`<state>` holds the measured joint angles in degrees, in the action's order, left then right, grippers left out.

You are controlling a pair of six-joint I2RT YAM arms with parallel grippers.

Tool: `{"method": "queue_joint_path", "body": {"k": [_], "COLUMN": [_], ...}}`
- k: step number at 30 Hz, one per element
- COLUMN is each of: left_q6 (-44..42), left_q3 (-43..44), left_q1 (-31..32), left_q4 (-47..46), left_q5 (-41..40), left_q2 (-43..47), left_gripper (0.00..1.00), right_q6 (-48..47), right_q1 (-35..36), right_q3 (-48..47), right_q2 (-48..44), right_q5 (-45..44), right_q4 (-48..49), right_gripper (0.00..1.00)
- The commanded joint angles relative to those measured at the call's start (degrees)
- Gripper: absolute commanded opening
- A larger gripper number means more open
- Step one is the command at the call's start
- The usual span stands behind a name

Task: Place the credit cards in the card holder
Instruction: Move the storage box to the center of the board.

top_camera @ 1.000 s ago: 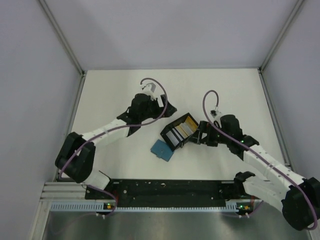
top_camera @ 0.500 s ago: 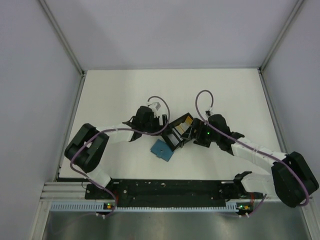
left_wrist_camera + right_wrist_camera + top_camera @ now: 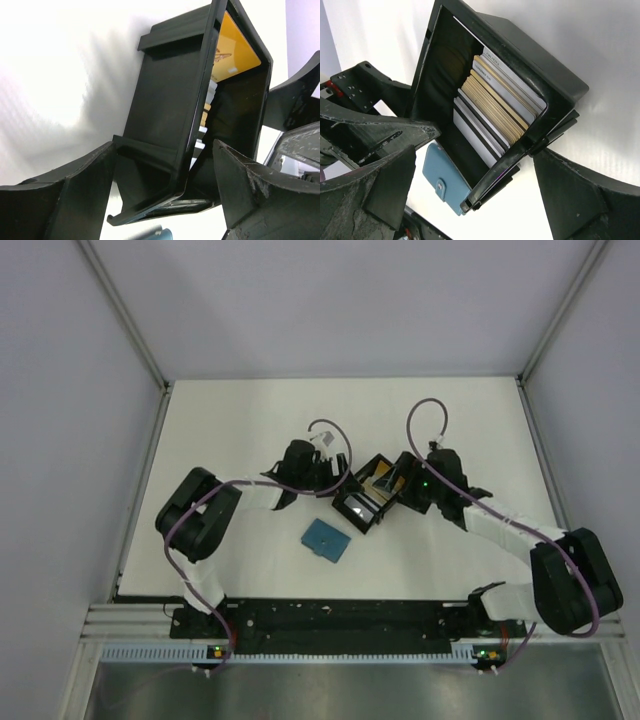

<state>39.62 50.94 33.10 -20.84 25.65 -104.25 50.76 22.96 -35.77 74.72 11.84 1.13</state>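
Black tray [image 3: 362, 502] tilted, credit cards [image 3: 492, 107] inside, left gripper [image 3: 336, 485] and right gripper [image 3: 396, 490] jaws apart — straddling it, card holder [image 3: 325, 539] near.

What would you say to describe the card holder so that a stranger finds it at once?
On the white table, find the black tray near the middle. The card holder lies beside it, toward the arm bases: the only teal-blue thing, small and flat.

Black tray [image 3: 362, 505]: near table centre, apparently tipped onto one edge.
White table [image 3: 240, 420]: under the tray.
Black rail [image 3: 330, 615]: 6 o'clock of the tray.
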Motion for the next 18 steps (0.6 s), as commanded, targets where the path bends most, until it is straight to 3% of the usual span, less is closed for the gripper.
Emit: {"method": "queue_joint_path", "body": {"k": [1, 6, 10, 13, 15, 18], "left_q6": [2.40, 1.78, -0.50, -3.57, -4.37, -3.58], "left_q3": [7.58, 8.49, 3.74, -1.17, -5.04, -10.23], "left_q1": [0.56, 0.39, -0.58, -1.02, -1.11, -1.20], "left_q4": [-6.31, -5.26, -2.38, 3.24, 7.28, 15.28], "left_q5": [3.26, 1.26, -2.26, -9.02, -15.24, -20.45], "left_q2": [-4.11, -4.04, 2.80, 10.44, 15.63, 20.30], "left_gripper": [0.81, 0.82, 0.89, 0.95, 0.98, 0.98], "right_q6": [-2.59, -6.98, -11.38, -11.66, -9.64, -4.81], "right_q1": [-2.65, -4.85, -5.47, -5.30, -3.64, 5.13], "right_q3": [-3.43, -4.57, -4.05, -0.90, 2.62, 6.32], "right_q2": [0.17, -3.16, -9.66, -14.93, -18.71, -21.63], "right_q5": [-0.14, -3.83, -6.65, -3.24, 0.45, -0.23], "right_q4": [1.51, -3.93, -10.77, -14.04, -13.43, -12.64], "right_gripper": [0.99, 0.99, 0.99, 0.99, 0.98, 0.98]}}
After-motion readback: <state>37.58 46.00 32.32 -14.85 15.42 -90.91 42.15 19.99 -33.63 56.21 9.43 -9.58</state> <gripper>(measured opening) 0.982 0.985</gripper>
